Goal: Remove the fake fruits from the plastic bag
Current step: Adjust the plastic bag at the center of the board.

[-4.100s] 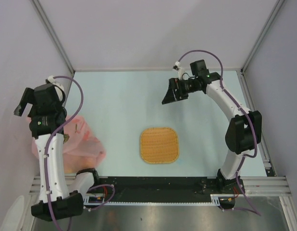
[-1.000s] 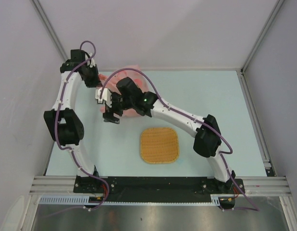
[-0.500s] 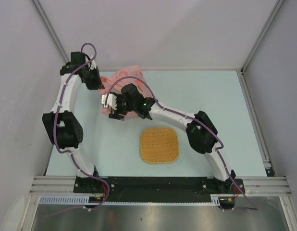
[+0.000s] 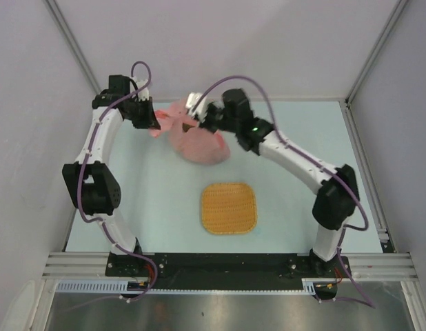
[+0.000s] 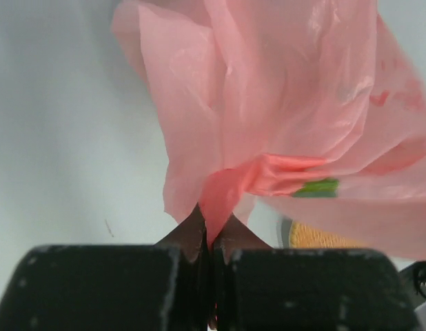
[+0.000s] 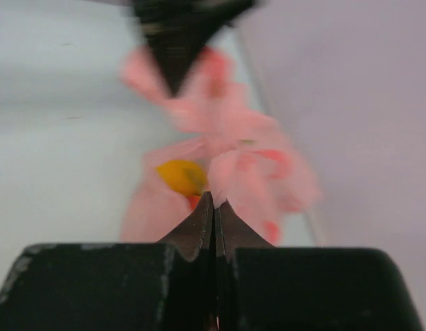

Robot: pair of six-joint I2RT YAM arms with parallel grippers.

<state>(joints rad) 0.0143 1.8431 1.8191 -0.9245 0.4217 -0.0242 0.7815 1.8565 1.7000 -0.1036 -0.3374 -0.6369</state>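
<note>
The pink plastic bag [image 4: 199,145] hangs bulging between my two grippers at the back of the table. On its left edge my left gripper [image 4: 152,124] is shut, and the left wrist view shows a bunched fold of the plastic bag [image 5: 282,103] pinched in that gripper [image 5: 211,222]. My right gripper [image 4: 192,118] is shut on the bag's top, with pink film caught at its tips [image 6: 214,204]. One yellow fake fruit [image 6: 180,176] shows through the bag [image 6: 254,172] just beyond them. A green patch [image 5: 316,187] shows through the film. Any other fruits are hidden inside.
A square woven orange mat [image 4: 229,207] lies on the pale blue table [image 4: 302,131] in front of the bag, and its edge shows below the mat-side of the bag [image 5: 323,238]. The enclosure's back wall stands close behind both grippers.
My right gripper swung from the bag's front-left up to its top and shut on it. The bag shifted right and now hangs stretched between both grippers. The left gripper closed and stayed shut.
</note>
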